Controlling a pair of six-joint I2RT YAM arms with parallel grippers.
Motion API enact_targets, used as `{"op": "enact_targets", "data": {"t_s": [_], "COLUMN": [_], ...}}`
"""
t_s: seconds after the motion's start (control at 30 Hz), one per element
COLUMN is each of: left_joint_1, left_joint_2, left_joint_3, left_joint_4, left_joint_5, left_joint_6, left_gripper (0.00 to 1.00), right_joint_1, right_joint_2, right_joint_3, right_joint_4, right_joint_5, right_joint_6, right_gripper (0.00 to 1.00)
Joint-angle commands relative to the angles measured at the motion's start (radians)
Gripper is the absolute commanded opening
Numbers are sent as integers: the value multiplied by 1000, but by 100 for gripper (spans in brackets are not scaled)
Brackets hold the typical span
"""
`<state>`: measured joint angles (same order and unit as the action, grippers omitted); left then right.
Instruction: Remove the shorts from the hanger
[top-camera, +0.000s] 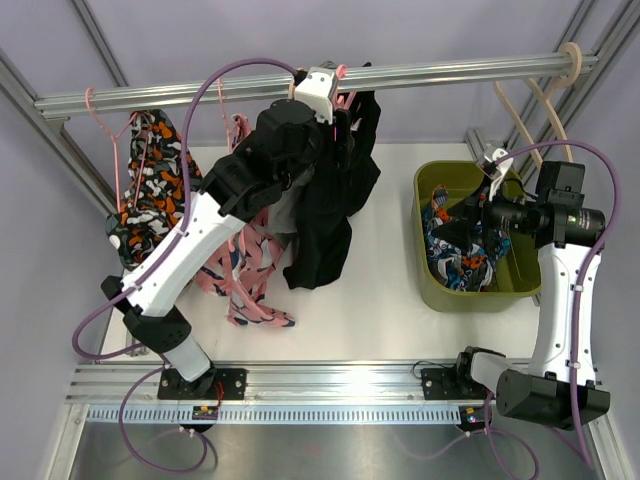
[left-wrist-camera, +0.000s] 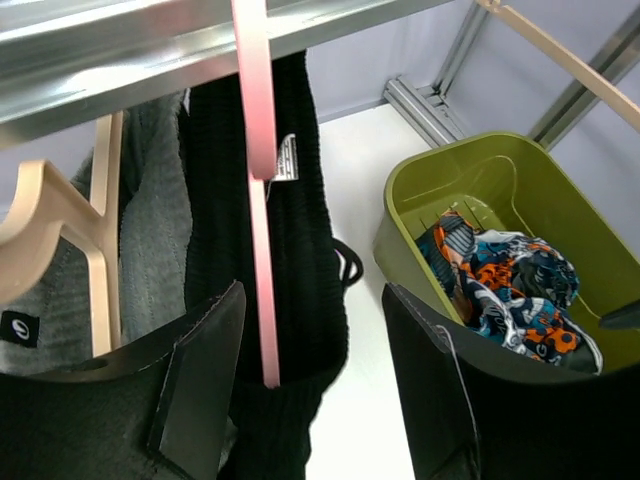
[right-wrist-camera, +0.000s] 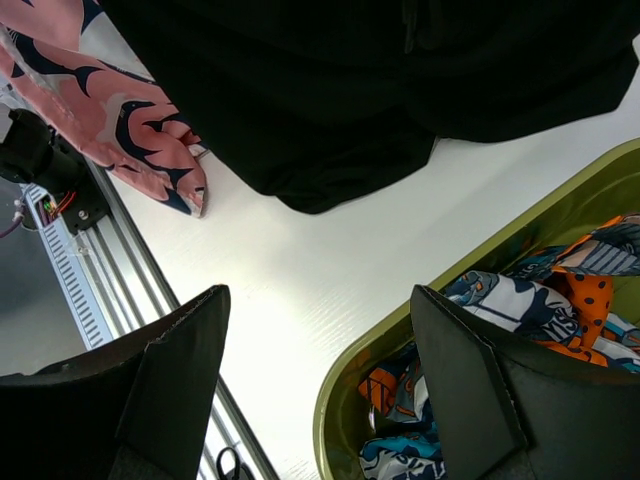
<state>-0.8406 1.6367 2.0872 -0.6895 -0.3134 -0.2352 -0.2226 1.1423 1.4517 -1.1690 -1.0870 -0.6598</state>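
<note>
Left gripper (left-wrist-camera: 312, 300) spread, pink hanger (left-wrist-camera: 262, 310) bracketed by it, black shorts (left-wrist-camera: 305, 220) hung just behind. Right gripper (right-wrist-camera: 318, 300) spread, held over olive-green bin (right-wrist-camera: 330, 420) rim.

Light in the top view is bright, even and diffuse, leaving only faint, soft-edged shadows beneath the hanging cloth on the white matte surface (top-camera: 390, 300). In the left wrist view the brushed silver metal rail (left-wrist-camera: 100, 60) glares almost white and looks soft so near the lens. The right wrist view shows a broad pale sheen across the surface, while the plain black cloth shorts (right-wrist-camera: 350, 90) sink into featureless dark. Both views' jaws are underexposed.
</note>
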Motion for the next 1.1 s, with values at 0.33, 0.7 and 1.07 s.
{"op": "enact_targets", "data": {"t_s": [0.33, 0.7, 1.07], "left_joint_1": [44, 48, 48], "left_joint_2": [86, 155, 196], "left_joint_3": [97, 137, 129], "left_joint_4": [22, 39, 48], "left_joint_5": [11, -65, -49], "left_joint_6": [33, 88, 117], "left_gripper": [54, 46, 20], "right_joint_1": [2, 2, 2], "right_joint_2": [-27, -46, -55], "right_joint_3": [-50, -82, -86], "right_joint_4": [72, 98, 126], "right_joint_5": [-47, -54, -57], "right_joint_6": [43, 68, 98], "right_gripper": [80, 80, 80]}}
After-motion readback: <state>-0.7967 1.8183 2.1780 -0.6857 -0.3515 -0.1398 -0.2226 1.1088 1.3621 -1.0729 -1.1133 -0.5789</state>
